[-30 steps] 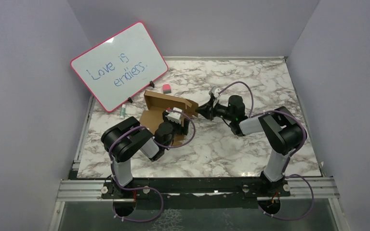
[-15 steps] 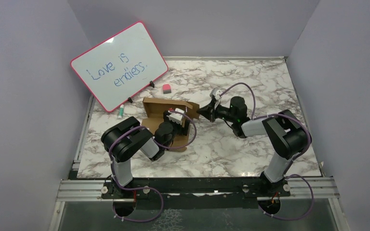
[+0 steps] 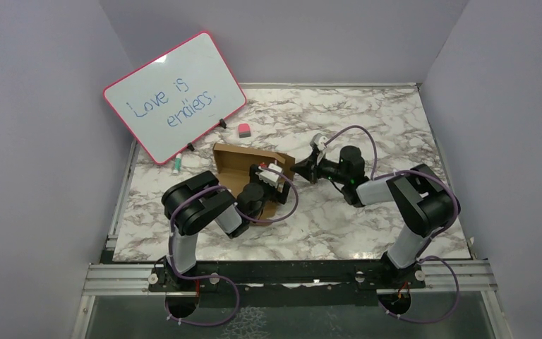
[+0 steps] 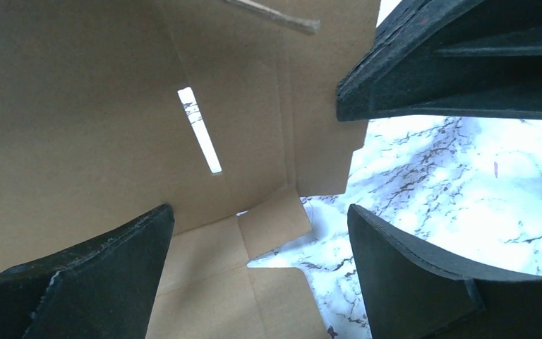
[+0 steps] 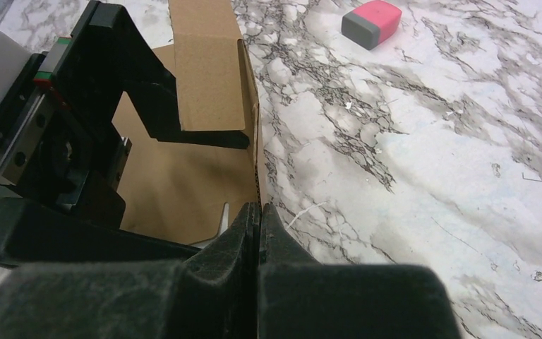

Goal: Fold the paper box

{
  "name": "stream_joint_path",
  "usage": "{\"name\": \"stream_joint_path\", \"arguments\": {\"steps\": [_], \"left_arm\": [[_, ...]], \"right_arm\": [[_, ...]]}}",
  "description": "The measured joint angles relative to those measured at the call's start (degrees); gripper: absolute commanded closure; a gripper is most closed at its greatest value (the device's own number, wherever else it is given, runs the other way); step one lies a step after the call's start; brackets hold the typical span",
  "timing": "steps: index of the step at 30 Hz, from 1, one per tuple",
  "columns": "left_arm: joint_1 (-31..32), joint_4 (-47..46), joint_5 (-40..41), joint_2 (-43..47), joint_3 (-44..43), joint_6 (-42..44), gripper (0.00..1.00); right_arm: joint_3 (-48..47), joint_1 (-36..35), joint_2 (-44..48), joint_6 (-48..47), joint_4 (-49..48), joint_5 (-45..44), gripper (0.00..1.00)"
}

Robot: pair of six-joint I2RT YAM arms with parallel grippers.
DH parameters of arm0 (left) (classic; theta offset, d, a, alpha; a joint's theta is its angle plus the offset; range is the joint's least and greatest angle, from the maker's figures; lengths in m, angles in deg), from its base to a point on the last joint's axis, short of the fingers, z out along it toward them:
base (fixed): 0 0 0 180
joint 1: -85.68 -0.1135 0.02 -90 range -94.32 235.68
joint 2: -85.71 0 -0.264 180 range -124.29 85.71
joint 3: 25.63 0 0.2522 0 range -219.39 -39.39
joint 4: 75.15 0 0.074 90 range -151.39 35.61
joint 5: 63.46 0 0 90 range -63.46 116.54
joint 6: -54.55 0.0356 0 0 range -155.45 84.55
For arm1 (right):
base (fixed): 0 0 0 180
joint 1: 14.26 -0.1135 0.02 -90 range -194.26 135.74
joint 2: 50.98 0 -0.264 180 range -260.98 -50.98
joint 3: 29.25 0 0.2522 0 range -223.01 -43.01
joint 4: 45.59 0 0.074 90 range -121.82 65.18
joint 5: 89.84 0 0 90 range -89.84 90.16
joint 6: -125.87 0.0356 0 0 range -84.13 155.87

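Now pinching one wall

Centre-left in the top view sits the paper box [image 3: 233, 159], walls partly raised. My right gripper [image 5: 259, 212] pinches the edge of one wall; my left gripper [image 4: 261, 275] gapes wide inside it.

Whiteboard [image 3: 174, 97], eraser [image 3: 243, 129] and marker [image 3: 178, 164] on a marble table [image 3: 395, 120]
The pink-rimmed whiteboard stands tilted at the far left, with "Love is endless." written on it in blue. The pink-and-grey eraser lies near its lower right corner, and the green-ended marker below its bottom edge. Lilac walls [image 3: 508, 106] enclose the grey-veined tabletop.
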Motion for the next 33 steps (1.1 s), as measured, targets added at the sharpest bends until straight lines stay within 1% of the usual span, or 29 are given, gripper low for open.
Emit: {"name": "stream_joint_path", "arguments": {"steps": [10, 17, 25, 29, 33], "left_arm": [[1.05, -3.06, 9.18, -2.78, -0.11, 0.68, 0.22], [1.38, -4.96, 12.37, -2.47, 0.39, 1.79, 0.36], [1.25, -4.98, 13.62, -1.11, 1.05, 1.92, 0.38], [1.25, -4.98, 13.60, -1.11, 1.11, 1.42, 0.38], [0.96, -5.03, 13.33, -1.36, 1.66, 0.02, 0.39]], "right_arm": [[0.85, 0.00, 1.01, -0.09, 0.02, -0.11, 0.98], [1.20, 0.02, 1.40, -0.33, 0.07, -0.20, 0.98], [1.51, 0.00, 2.34, -0.74, 0.50, -0.13, 0.96], [1.51, 0.00, 2.40, -0.72, 0.72, -0.07, 0.91], [1.53, 0.00, 3.19, -0.63, 1.46, 0.00, 0.83]]}}
